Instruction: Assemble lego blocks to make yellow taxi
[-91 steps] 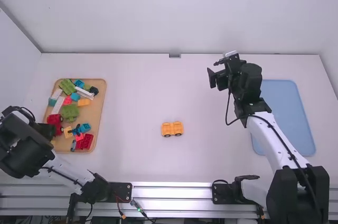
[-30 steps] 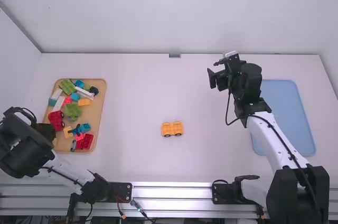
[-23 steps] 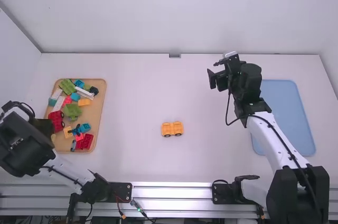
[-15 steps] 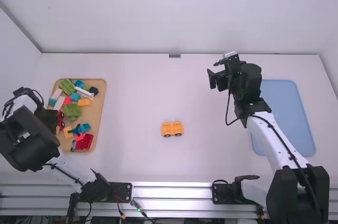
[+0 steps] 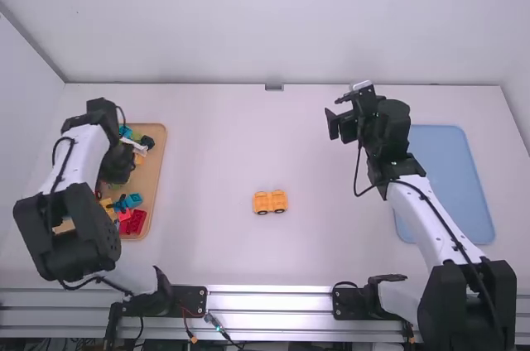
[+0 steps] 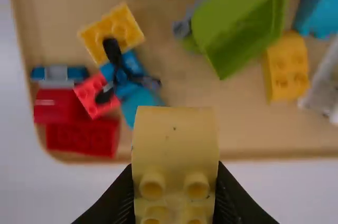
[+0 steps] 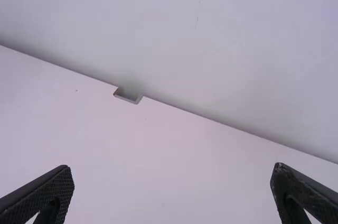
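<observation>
Block point(image 6: 174, 137) clamped in left pincer point(image 6: 175, 174), tray point(image 5: 152, 175) beneath.
Wheeled yellow base point(image 5: 270, 201) on counter point(image 5: 207, 144), right of that pincer, left of right pincer point(image 7: 173, 174), which is spread wide, nothing between its fingers. Carry well clear of loose bricks point(image 6: 82, 138), keep grip level, square edges over base before pressing straight down.

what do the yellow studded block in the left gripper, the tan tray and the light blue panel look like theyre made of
Yellow studded block: likely hard moulded plastic with a satin finish, from its raised round studs. Tan rounded tray: probably wood or bamboo, matt, from its warm tone. Light blue rounded panel: perhaps plastic or silicone, dull, from its even colour.
</observation>
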`<state>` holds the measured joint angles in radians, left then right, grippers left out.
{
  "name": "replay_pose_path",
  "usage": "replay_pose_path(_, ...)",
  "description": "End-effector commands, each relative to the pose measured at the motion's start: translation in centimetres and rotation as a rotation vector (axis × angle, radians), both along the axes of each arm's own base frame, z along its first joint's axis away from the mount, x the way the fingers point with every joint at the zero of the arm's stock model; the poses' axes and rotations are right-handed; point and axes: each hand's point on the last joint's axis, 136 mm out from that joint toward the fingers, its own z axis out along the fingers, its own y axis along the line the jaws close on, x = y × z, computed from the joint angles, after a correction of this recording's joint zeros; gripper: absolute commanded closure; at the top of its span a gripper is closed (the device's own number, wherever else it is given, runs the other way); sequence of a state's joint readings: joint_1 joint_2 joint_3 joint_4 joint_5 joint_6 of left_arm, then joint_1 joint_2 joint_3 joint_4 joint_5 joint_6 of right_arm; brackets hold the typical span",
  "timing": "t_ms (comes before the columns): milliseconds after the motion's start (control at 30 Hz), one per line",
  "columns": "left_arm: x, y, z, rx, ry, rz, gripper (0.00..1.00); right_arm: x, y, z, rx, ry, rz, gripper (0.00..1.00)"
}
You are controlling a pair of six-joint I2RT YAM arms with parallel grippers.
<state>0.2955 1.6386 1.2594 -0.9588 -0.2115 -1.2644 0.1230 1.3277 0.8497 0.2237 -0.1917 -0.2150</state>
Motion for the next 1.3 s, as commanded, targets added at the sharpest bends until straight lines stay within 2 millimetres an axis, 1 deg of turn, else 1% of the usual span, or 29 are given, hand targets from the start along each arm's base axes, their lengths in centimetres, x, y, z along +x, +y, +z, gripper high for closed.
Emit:
replay_pose_path(0,1.1,-3.0,0.3,-0.005,-0.036,0.049,0.98,0.5,0.0,1.1,0.003,-0.022,-0.004,0.01)
replay_pose_path(33,1.2,-3.5,0.3,-0.014,-0.036,0.045,0.98,0.5,0.0,1.1,0.003,-0.022,-0.004,0.01)
replay_pose_path(133,2.2,-8.7,-0.1,-0.074,-0.063,0.022,0.98,0.5,0.0,1.1,0.003,-0.02,-0.004,0.01)
replay_pose_path(167,2.3,-9.1,-0.1,-0.074,-0.069,0.027,0.98,0.5,0.0,1.1,0.002,-0.019,-0.004,0.01)
replay_pose_path(200,2.7,-10.4,-0.4,-0.082,-0.094,0.05,0.98,0.5,0.0,1.1,0.002,-0.019,-0.004,0.01)
replay_pose_path(233,2.8,-12.0,-0.9,-0.091,-0.109,0.059,0.98,0.5,0.0,1.1,0.002,-0.019,-0.004,0.01)
replay_pose_path(267,2.9,-12.7,-1.1,-0.095,-0.115,0.06,0.98,0.5,0.0,1.1,0.002,-0.019,-0.004,0.01)
replay_pose_path(333,3.1,-14.8,-1.8,-0.107,-0.14,0.04,0.98,0.5,0.0,1.1,0.002,-0.019,-0.004,0.01)
replay_pose_path(400,3.4,-17.4,-3.0,-0.125,-0.177,-0.015,0.98,0.5,0.0,1.1,0.002,-0.019,-0.004,0.01)
replay_pose_path(500,3.7,-20.3,-4.5,-0.185,-0.201,-0.087,0.98,0.5,0.0,1.1,0.002,-0.019,-0.004,0.01)
replay_pose_path(567,3.7,-20.9,-5.2,-0.2,-0.193,-0.1,0.98,0.5,0.0,1.1,0.002,-0.019,-0.004,0.01)
replay_pose_path(600,3.5,-21.4,-5.9,-0.218,-0.174,-0.104,0.98,0.5,0.0,1.0,0.002,-0.018,-0.004,0.01)
replay_pose_path(633,3.2,-21.4,-6.4,-0.229,-0.154,-0.101,0.98,0.5,0.0,1.0,0.002,-0.016,-0.004,0.01)
replay_pose_path(667,3.2,-21.4,-6.4,-0.229,-0.154,-0.101,0.98,0.5,0.0,1.0,0.002,-0.016,-0.004,0.01)
replay_pose_path(733,2.8,-21.6,-7.9,-0.246,-0.103,-0.084,0.98,0.4,0.0,0.9,0.002,-0.012,-0.004,0.01)
replay_pose_path(767,2.7,-21.8,-8.2,-0.252,-0.095,-0.077,0.98,0.4,0.0,0.9,0.002,-0.011,-0.004,0.01)
replay_pose_path(867,2.5,-22.6,-10.3,-0.293,-0.043,-0.056,0.98,0.4,0.0,0.7,0.0,-0.003,-0.004,0.01)
replay_pose_path(1000,1.9,-22.8,-10.8,-0.296,-0.002,-0.036,0.98,0.3,0.0,0.6,0.0,0.002,-0.004,0.01)
replay_pose_path(1100,0.4,-22.8,-10.8,-0.274,0.044,0.042,0.98,0.3,0.0,0.5,-0.001,0.006,-0.004,0.01)
replay_pose_path(1200,-0.1,-23.0,-10.8,-0.254,0.056,0.04,0.98,0.3,0.0,0.5,0.0,0.007,-0.004,0.01)
replay_pose_path(1267,-0.2,-23.4,-10.8,-0.252,0.057,0.026,0.98,0.3,0.0,0.5,-0.001,0.007,-0.003,0.01)
